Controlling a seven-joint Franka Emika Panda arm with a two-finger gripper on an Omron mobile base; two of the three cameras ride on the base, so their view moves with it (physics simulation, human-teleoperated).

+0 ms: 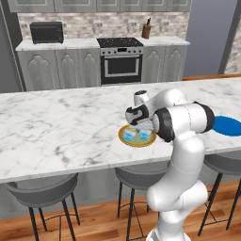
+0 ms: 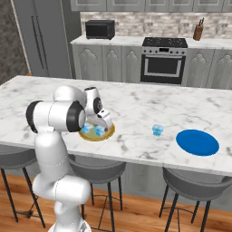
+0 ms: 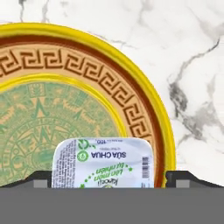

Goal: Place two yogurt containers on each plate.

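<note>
Release of a yogurt container onto the gold-rimmed plate [image 3: 144, 105]. The tool [image 3: 112, 181] stands directly over the plate with its jaws spread wide, one dark tip on each side of the yogurt container [image 3: 103, 162], whose printed whitish lid faces up between them; the tips appear to stand clear of the container's sides, so the tool seems to hold nothing. In the left base view the tool [image 1: 141, 126] hangs just above two yogurt containers [image 1: 135, 135] resting side by side on the plate [image 1: 137, 142], which suggests this plate already carries its share. To finish the step well, the tool should be lifted straight up, along its own axis, with the jaws kept wide, so that neither tip drags the container just beneath it or knocks its neighbour; only once clear of both lids should the arm swing away. In the right base view a further yogurt container [image 2: 157, 130] stands on the marble worktop [image 2: 136, 104], well apart from the tool [image 2: 103, 121] on its far side from the arm, and the blue plate [image 2: 197, 142] lies farther out the same way, bare as seen from here.
</note>
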